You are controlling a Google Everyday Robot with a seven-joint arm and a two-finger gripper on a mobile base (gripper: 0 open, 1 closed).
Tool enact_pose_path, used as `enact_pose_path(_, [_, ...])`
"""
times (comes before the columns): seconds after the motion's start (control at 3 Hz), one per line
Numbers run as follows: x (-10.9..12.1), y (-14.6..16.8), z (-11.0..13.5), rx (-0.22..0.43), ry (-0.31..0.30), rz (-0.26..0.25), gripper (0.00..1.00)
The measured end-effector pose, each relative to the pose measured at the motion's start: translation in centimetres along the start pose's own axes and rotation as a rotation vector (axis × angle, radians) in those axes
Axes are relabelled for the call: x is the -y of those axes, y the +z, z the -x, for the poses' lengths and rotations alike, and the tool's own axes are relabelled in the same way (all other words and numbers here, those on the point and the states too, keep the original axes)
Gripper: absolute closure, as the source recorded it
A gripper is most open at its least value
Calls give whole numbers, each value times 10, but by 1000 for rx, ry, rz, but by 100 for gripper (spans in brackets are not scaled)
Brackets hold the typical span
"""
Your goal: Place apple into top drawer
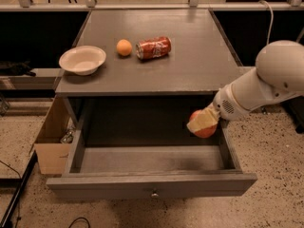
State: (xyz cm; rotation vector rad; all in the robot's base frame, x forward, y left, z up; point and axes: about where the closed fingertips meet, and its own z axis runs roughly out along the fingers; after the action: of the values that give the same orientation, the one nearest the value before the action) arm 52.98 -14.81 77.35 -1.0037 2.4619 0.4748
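The top drawer (152,186) is pulled wide open below the grey table top, its small round knob at the front centre. My gripper (202,123) comes in from the right on the white arm and is shut on the red apple (204,129). It holds the apple above the drawer's right rear part, just below the table edge. The cream-coloured fingers (200,121) cover the apple's top and left side.
On the table top (190,65) lie a white bowl (82,59), a small orange fruit (124,47) and a red soda can (153,47) on its side. A cardboard box (50,141) stands on the floor left of the drawer.
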Motion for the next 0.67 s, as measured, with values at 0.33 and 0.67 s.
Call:
enact_pose_path(0.33, [-19,24,-30,-75,0,12,100])
enact_pose_path(0.67, [-33,62,-27,-79,13,37,100])
